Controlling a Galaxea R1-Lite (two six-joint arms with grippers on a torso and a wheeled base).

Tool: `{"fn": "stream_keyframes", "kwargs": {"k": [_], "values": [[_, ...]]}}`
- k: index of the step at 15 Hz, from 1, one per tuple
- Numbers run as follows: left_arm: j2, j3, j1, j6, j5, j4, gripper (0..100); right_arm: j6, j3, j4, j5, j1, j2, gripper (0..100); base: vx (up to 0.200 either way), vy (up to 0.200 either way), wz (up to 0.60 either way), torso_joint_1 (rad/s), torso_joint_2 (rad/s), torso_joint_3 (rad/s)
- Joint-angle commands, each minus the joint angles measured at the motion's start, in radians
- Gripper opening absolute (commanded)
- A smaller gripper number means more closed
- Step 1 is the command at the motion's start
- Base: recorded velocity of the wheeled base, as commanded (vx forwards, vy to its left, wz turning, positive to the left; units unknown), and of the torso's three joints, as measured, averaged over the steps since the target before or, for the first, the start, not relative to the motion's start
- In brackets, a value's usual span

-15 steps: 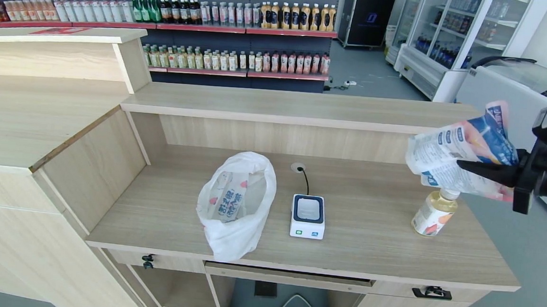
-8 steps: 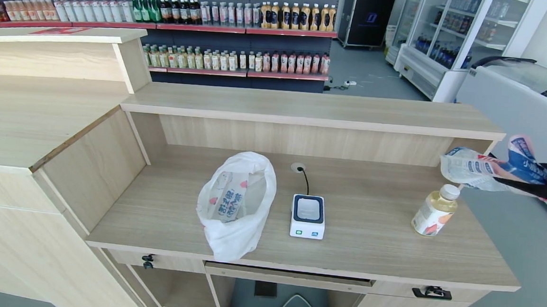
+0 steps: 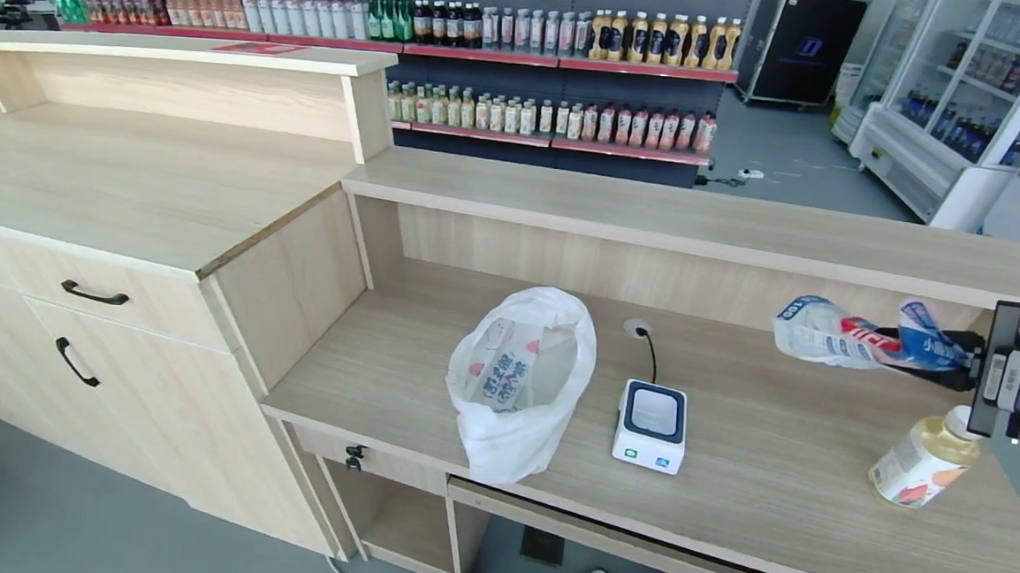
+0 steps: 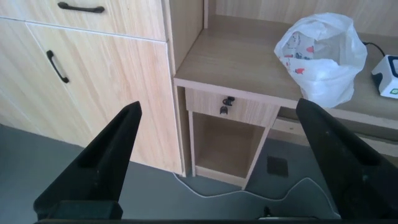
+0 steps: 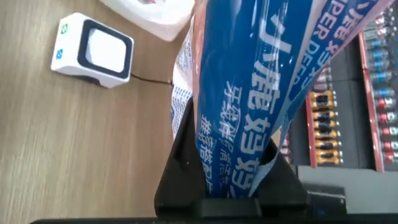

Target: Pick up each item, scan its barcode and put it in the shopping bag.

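Note:
My right gripper [image 3: 923, 368] is shut on a blue, white and red packet of dental floss picks and holds it flat in the air over the right part of the wooden counter [image 3: 755, 479]. In the right wrist view the packet [image 5: 249, 106] runs up between the black fingers [image 5: 180, 168]. The white barcode scanner [image 3: 651, 424] sits mid-counter, left of and below the packet. A white shopping bag [image 3: 522, 385] with a pack inside stands open left of the scanner. My left gripper [image 4: 217, 168] hangs open, high in front of the counter, away from the bag [image 4: 323, 53].
A yellow-drink bottle [image 3: 924, 458] stands on the counter's right end, just below my right wrist. A raised shelf [image 3: 700, 223] backs the counter, and a taller cabinet [image 3: 127, 183] walls its left side. The scanner's cable [image 3: 647, 357] runs to a hole behind it.
The head camera has turned, shifting the whole scene right. The packet in my right gripper has tipped from upright to flat and come down and leftward over the counter.

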Motion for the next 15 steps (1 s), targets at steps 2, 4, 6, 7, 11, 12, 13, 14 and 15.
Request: {"fn": "stream_keyframes", "kwargs": {"k": [2, 4, 6, 7, 11, 12, 13, 14, 15], "values": [[0.0, 0.0, -0.001, 0.0, 0.0, 0.001, 100, -0.048, 0.065, -0.004, 0.019, 0.056, 0.105, 0, 0.0, 0.0, 0.0, 0.0, 0.0, 0.0], [0.0, 0.0, -0.001, 0.0, 0.0, 0.001, 100, -0.147, 0.066, -0.004, 0.026, 0.058, 0.162, 0, 0.0, 0.0, 0.0, 0.0, 0.0, 0.0], [0.0, 0.0, -0.001, 0.0, 0.0, 0.001, 100, -0.228, 0.066, -0.004, 0.056, 0.058, 0.22, 0, 0.0, 0.0, 0.0, 0.0, 0.0, 0.0], [0.0, 0.0, -0.001, 0.0, 0.0, 0.001, 100, -0.257, 0.062, -0.004, 0.057, 0.058, 0.24, 0, 0.0, 0.0, 0.0, 0.0, 0.0, 0.0], [0.0, 0.0, -0.001, 0.0, 0.0, 0.001, 100, -0.266, 0.04, -0.062, 0.056, 0.059, 0.292, 0, 0.0, 0.0, 0.0, 0.0, 0.0, 0.0], [0.0, 0.0, -0.001, 0.0, 0.0, 0.001, 100, -0.248, 0.026, -0.07, 0.057, 0.061, 0.304, 0, 0.0, 0.0, 0.0, 0.0, 0.0, 0.0], [0.0, 0.0, -0.001, 0.0, 0.0, 0.001, 100, -0.233, 0.019, -0.07, 0.056, 0.07, 0.317, 0, 0.0, 0.0, 0.0, 0.0, 0.0, 0.0], [0.0, 0.0, -0.001, 0.0, 0.0, 0.001, 100, -0.22, 0.019, -0.071, 0.057, 0.075, 0.323, 0, 0.0, 0.0, 0.0, 0.0, 0.0, 0.0], [0.0, 0.0, -0.001, 0.0, 0.0, 0.001, 100, -0.219, 0.019, -0.07, 0.056, 0.075, 0.323, 0, 0.0, 0.0, 0.0, 0.0, 0.0, 0.0]]}}
